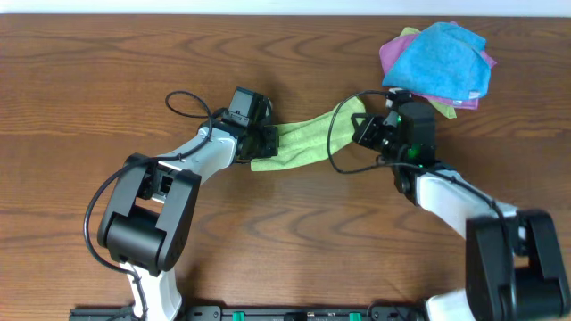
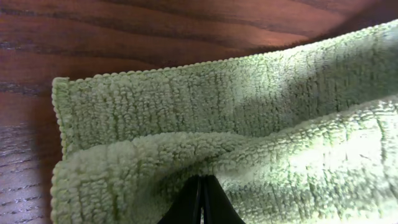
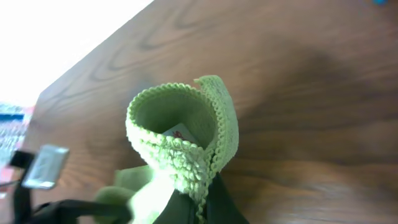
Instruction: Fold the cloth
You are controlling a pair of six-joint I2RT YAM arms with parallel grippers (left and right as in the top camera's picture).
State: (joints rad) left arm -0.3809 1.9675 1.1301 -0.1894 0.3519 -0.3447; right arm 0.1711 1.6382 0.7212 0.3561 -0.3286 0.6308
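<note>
The light olive-green cloth (image 1: 308, 140) hangs stretched as a narrow band between my two grippers over the middle of the table. My left gripper (image 1: 261, 141) is shut on its left end; the left wrist view shows the terry surface (image 2: 205, 106) bunched over the closed fingertips (image 2: 201, 186). My right gripper (image 1: 364, 125) is shut on the right end; in the right wrist view the stitched corner (image 3: 186, 134) curls into a loop above the fingers (image 3: 200, 202).
A pile of other cloths lies at the back right: a bright blue one (image 1: 444, 58) on top of a purple one (image 1: 393, 55). Black cables loop beside both wrists. The brown wooden table (image 1: 107, 89) runs under everything.
</note>
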